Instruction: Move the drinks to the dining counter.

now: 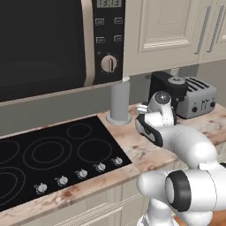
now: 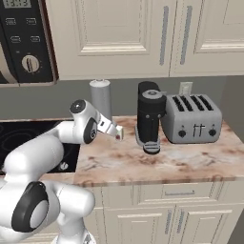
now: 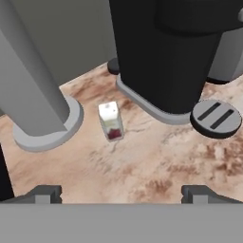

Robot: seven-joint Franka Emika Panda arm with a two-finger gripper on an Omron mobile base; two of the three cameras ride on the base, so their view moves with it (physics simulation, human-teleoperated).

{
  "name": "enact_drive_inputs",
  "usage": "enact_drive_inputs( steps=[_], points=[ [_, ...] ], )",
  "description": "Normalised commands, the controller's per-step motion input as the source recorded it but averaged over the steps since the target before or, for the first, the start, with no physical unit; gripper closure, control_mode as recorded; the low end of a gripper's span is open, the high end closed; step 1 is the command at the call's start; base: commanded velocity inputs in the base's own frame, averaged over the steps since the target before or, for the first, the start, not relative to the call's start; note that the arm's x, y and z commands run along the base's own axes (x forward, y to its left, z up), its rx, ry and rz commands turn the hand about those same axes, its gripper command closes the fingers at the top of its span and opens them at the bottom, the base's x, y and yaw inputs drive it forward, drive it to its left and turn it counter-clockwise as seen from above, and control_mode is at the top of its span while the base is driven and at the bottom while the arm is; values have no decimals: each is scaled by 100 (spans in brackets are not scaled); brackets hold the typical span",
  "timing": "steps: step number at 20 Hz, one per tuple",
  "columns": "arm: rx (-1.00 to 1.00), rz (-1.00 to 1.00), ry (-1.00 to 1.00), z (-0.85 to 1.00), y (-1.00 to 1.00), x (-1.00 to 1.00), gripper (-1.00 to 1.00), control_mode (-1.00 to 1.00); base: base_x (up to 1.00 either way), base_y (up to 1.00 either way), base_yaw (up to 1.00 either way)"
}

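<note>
One of the drinks, a small clear bottle [image 3: 110,121] with a whitish top and reddish contents, stands on the marbled counter [image 3: 142,161] between a grey cylinder and a black coffee machine. My gripper [image 3: 121,194] hovers just short of it, pointing at it, open, with nothing between its fingertips [image 3: 45,193]. From the base views the hand [image 2: 113,129] reaches over the counter's left part, between cylinder and coffee machine [image 1: 142,108]. The bottle is hidden behind the hand only in the left one. The dining counter is out of view.
The grey cylinder [image 2: 101,97] stands left of the bottle and the black coffee machine [image 2: 150,119] right, with its round drip plate [image 3: 216,118]. A silver toaster [image 2: 193,119] sits further right. A black cooktop [image 1: 57,154] lies left, with a microwave [image 1: 44,39] above.
</note>
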Motion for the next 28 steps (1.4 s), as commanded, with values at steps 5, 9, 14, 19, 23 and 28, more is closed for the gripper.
enact_drive_inputs(
  steps=[5,9,14,19,23,28],
  points=[
    [0,0,0,-8,0,10,-100,-100,0,0,0],
    [0,0,0,-9,0,18,-100,-100,0,0,0],
    [0,0,0,-6,0,16,-100,-100,0,0,0],
    [0,0,0,-5,0,14,-100,-100,0,0,0],
    [0,0,0,-10,0,14,-100,-100,0,0,0],
    [0,0,0,-13,0,16,-100,-100,0,0,0]
  ],
)
